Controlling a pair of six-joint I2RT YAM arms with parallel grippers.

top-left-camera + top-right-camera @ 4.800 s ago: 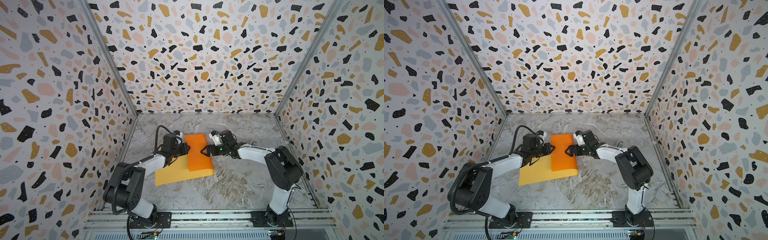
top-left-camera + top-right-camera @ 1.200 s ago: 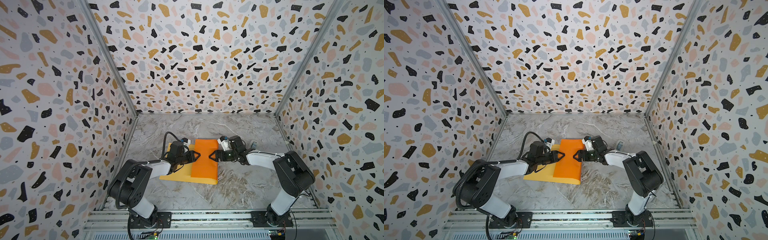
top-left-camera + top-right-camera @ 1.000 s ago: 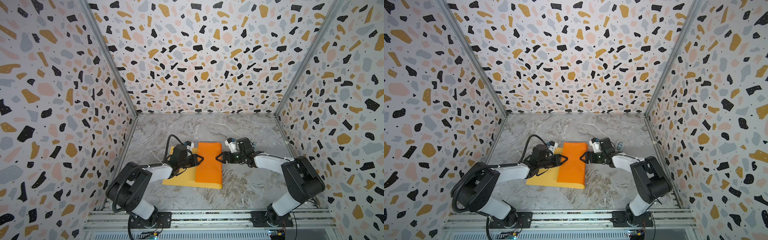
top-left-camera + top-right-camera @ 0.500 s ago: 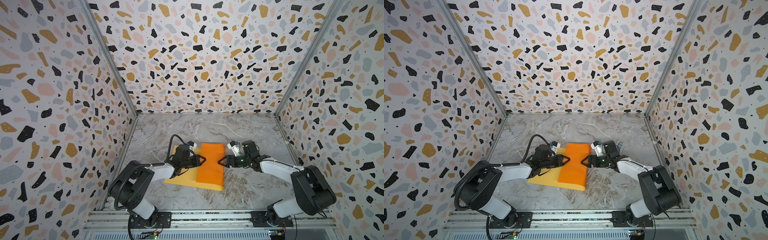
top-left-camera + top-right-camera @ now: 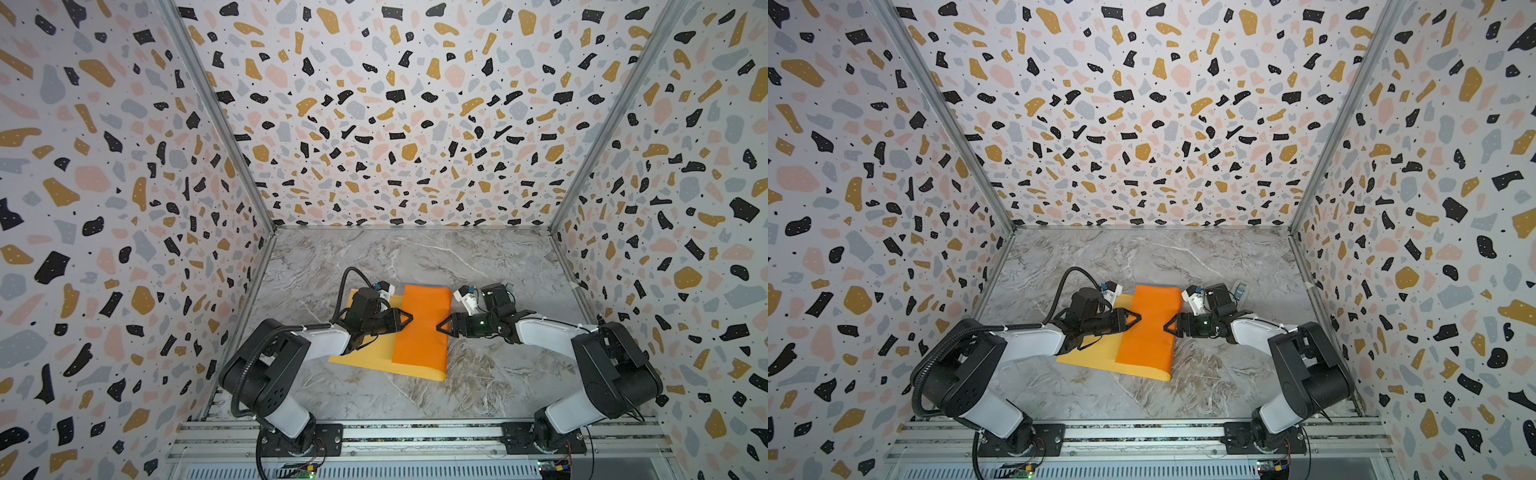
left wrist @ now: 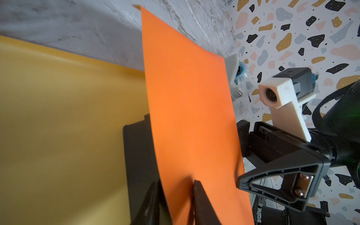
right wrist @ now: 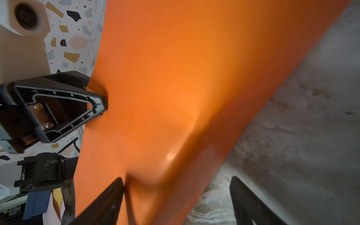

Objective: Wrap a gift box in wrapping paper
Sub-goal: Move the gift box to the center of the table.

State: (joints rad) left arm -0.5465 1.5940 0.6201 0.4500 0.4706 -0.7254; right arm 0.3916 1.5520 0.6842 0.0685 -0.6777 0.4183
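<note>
**A:** One fold logged so far. Item: wrapping paper (image 5: 422, 328), lying on the marble table (image 5: 415, 257). Its orange face is turned over from the right into a broad flap. The mustard-yellow face lies bare on the left gripper's side.

**B:** Item two, the gift box?

**A:** Gift box (image 6: 136, 155): under that flap, resting on the yellow face. Only a dark edge shows, in the left wrist view. In both top views the flap covers it.

**B:** Grippers?

**A:** Left gripper (image 5: 409, 319): jaws drawn close, pinching the free edge of the flap. Right gripper (image 5: 438, 326): jaws spread wide and holding nothing. One finger is against the rounded fold, the other over bare table.

**B:** Work done, as you judge it?

**A:** Roughly the first third. One side covers the box, but loosely. The bend is rounded, not creased.

**B:** Outstanding?

**A:** The yellow side has to come over the top. Then both open ends need tucking and the seams pressing flat.

**B:** Containers?

**A:** Only the box. Lid on or off, and what is inside: cannot tell. Nothing else in view holds anything.
</note>
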